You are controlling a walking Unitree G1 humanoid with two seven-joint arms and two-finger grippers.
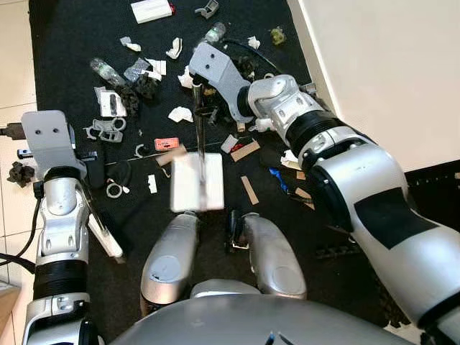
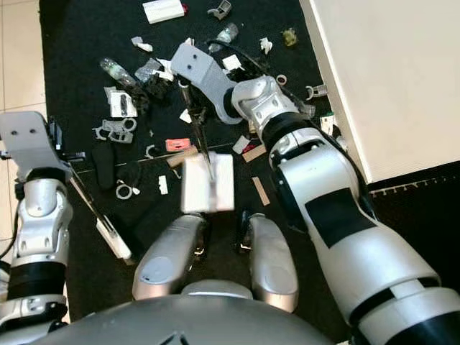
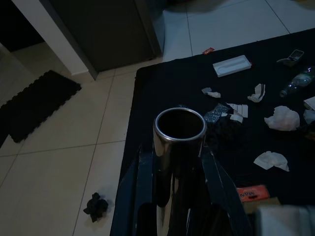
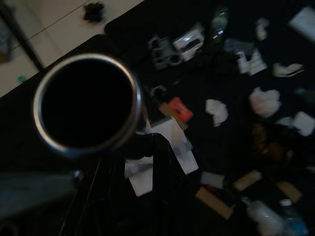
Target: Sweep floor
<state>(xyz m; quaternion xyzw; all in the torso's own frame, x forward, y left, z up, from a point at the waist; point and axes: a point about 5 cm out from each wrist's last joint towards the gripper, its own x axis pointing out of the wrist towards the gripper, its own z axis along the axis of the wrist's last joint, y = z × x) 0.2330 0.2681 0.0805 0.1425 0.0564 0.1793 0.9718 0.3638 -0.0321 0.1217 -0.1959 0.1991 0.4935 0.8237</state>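
Left eye view first: locate the right hand (image 1: 203,108), reaching forward over the black mat (image 1: 72,36) and pinching a thin metal pole (image 1: 200,140). Trace that pole from the hand back toward the robot's knees, down to a white head (image 1: 198,183) resting low on the mat. Treat the head as the sweeping end, probably a broom. It is blurred, so do not take this as confirmed.

Confirm the grip in the right wrist view: open tube end (image 4: 88,101) close to the lens, dark fingers closed beneath it.

Locate the left hand (image 3: 174,153) over the left edge of the mat, fingers pressed on either side of a second pole (image 3: 179,132). Follow this one down and inward to a white end piece (image 1: 108,244) beside the left knee.

Note the governing relation:
- Long axis of the right-hand pole: near-vertical, leaning from the hand back to the robot.
- Litter position: mostly beyond and to both sides of the white head, not behind it. See crumpled paper (image 1: 180,113), an orange tag (image 1: 167,144), a plastic bottle (image 1: 106,71) and a cardboard strip (image 1: 249,190).
- Nearer arm for the central debris: the right.

Expect to lift the head outward past the litter before any stroke toward the robot.
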